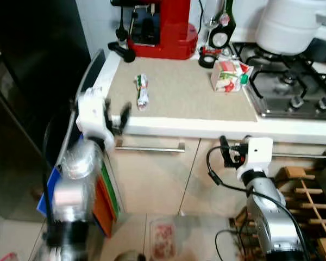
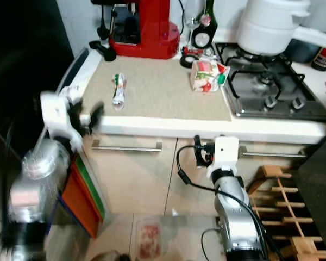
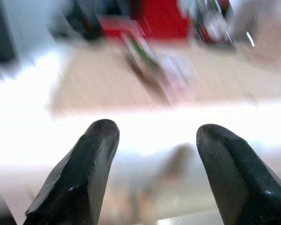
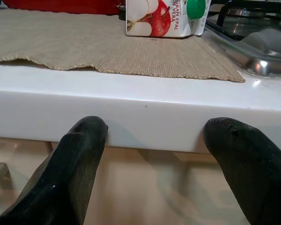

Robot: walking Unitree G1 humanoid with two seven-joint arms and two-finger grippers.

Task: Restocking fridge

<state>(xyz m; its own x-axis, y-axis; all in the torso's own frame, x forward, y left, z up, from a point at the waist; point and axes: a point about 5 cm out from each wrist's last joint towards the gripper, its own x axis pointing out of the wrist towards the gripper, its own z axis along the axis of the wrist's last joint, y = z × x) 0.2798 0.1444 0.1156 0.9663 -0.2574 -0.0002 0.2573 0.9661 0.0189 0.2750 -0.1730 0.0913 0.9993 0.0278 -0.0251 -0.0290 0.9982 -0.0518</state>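
A small white, red and green packet [image 1: 142,91] lies on the beige mat [image 1: 179,92] on the counter. A juice carton [image 1: 228,75] with apple pictures and a green cap lies on its side at the mat's right side, near the hob; it also appears as the carton [image 4: 166,18]. My left gripper [image 1: 121,118] is open, raised at the counter's front left edge, short of the packet [image 3: 145,58]. My right gripper [image 1: 224,150] is open, just below the counter's front edge, facing the carton. Both hold nothing.
A red coffee machine [image 1: 163,27] stands at the back. A gas hob [image 1: 290,87] with a white pot [image 1: 288,24] is on the right. Drawer handles [image 1: 149,147] run below the counter. A dark fridge [image 1: 27,81] is at left, a wooden rack [image 1: 304,201] low right.
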